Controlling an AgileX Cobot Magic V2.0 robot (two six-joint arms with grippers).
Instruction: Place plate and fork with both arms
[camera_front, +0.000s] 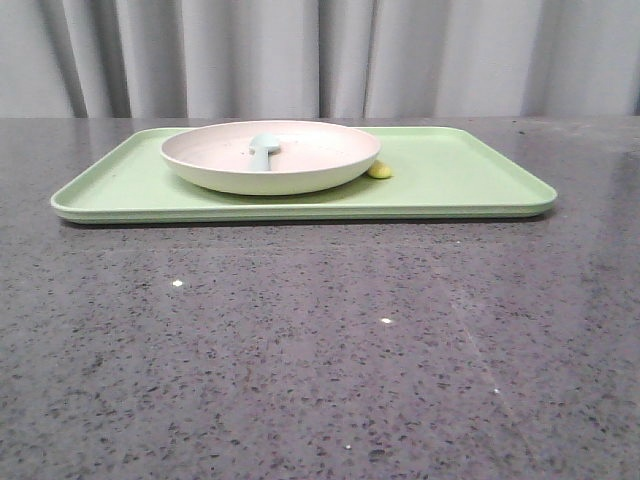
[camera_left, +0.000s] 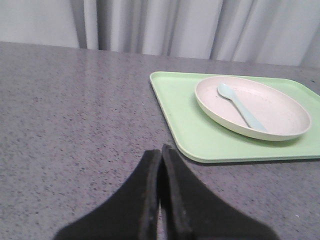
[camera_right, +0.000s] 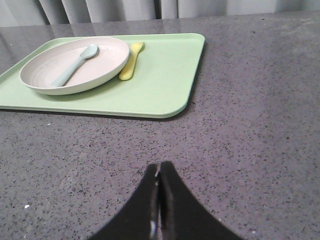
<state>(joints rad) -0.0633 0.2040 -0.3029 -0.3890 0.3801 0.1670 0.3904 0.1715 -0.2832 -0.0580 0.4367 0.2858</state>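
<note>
Grey speckled counter (camera_front: 320, 350) w/ green tray (camera_front: 470, 190), curtain (camera_front: 320, 55) behind

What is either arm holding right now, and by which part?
Nothing. Both left gripper and right gripper have jaws shut on empty air over the table. The plate and fork lie untouched on the tray.

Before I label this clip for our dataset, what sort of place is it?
Probably a staged tabletop test setup, not a real dining room: a bare speckled grey counter, a plain grey curtain backdrop, and one green tray holding the plate, spoon and fork.
</note>
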